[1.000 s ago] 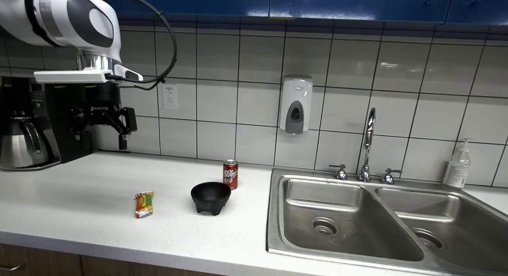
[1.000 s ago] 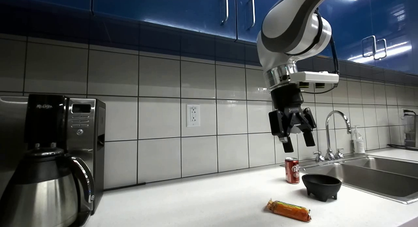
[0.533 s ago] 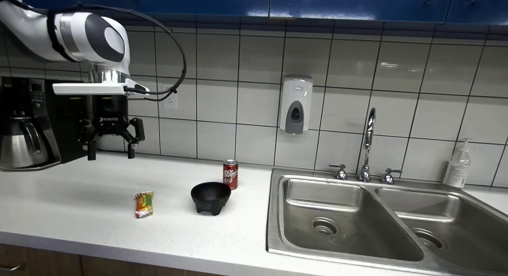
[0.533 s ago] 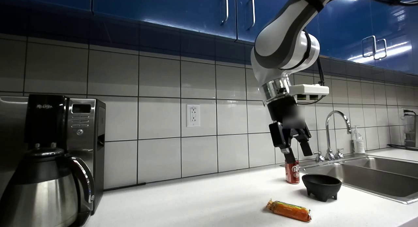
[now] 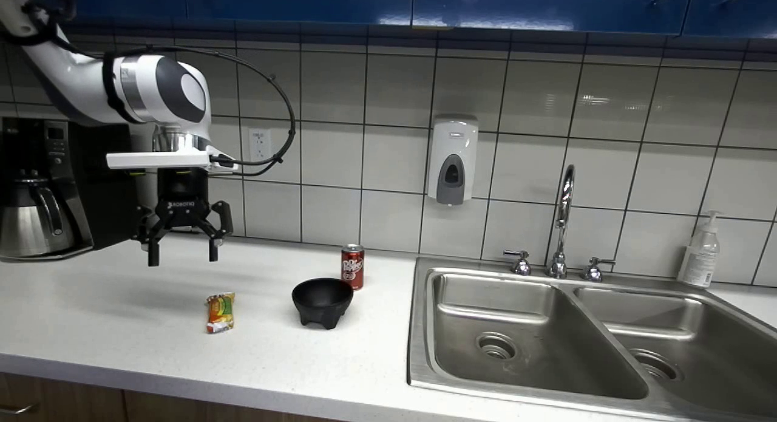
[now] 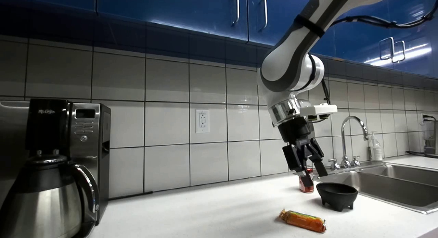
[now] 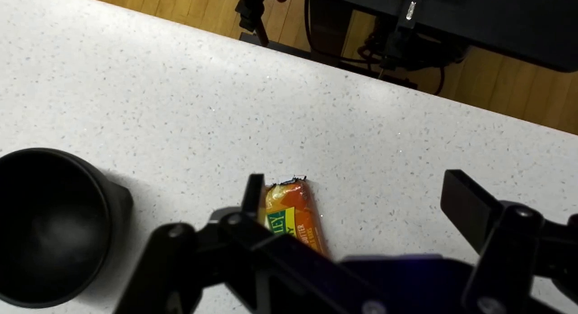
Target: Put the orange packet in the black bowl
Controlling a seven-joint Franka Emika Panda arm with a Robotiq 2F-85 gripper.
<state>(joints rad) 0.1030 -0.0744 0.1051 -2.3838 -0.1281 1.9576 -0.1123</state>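
The orange packet (image 5: 220, 313) lies flat on the white counter, left of the black bowl in an exterior view. It also lies in front of the bowl in an exterior view (image 6: 303, 221). The black bowl (image 5: 322, 303) stands upright on short legs; it shows in an exterior view (image 6: 337, 195) and at the left of the wrist view (image 7: 49, 228). My gripper (image 5: 183, 252) is open and empty, pointing down above the counter, apart from the packet. In the wrist view the packet (image 7: 295, 210) shows beside the left finger, its lower part hidden by the gripper (image 7: 354, 192).
A red can (image 5: 352, 267) stands just behind the bowl; a finger partly covers it in an exterior view (image 6: 306, 189). A steel double sink (image 5: 419, 325) with a faucet (image 5: 564, 209) lies beyond the bowl. A coffee maker (image 6: 90, 128) stands at the counter's far left. A tiled wall backs the counter.
The arm and open gripper have come down toward the counter and, in an exterior view, moved a little to the right, closer to the packet. The packet, bowl and can have not moved.
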